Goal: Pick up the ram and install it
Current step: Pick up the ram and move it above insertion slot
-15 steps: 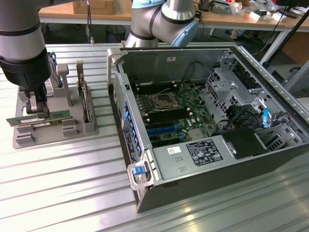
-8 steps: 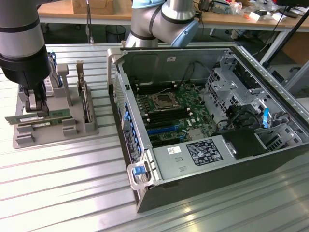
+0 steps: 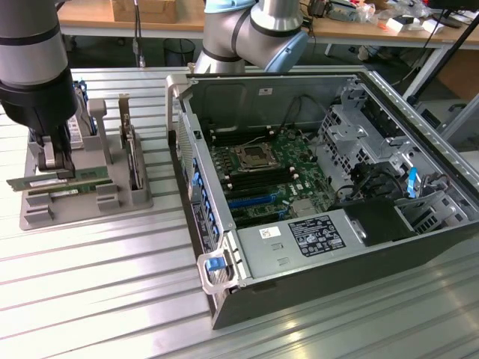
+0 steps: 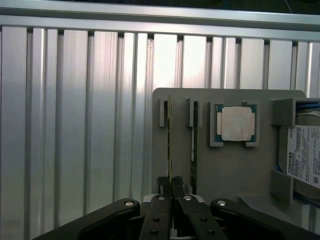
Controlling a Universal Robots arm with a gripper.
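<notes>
The ram (image 3: 86,178), a long thin green strip, lies level over the front of the grey holder (image 3: 120,203) at the exterior view's left. My gripper (image 3: 57,170) comes down on it from above and is shut on its upper edge. In the wrist view the gripper (image 4: 172,192) pinches the ram (image 4: 170,145), which is seen edge-on. A second, similar ram (image 4: 194,145) stands in the slot beside it, also visible as a strip (image 3: 63,193) just in front of the held one. I cannot tell whether the held ram still sits in its slot.
The holder also carries a square silver CPU (image 4: 236,123), a labelled hard drive (image 4: 306,156) and an upright card (image 3: 131,153). An open computer case (image 3: 224,299) lies on the ribbed metal table (image 3: 97,284), with the motherboard (image 3: 262,168) exposed. Drive cages and cables fill the case's far end.
</notes>
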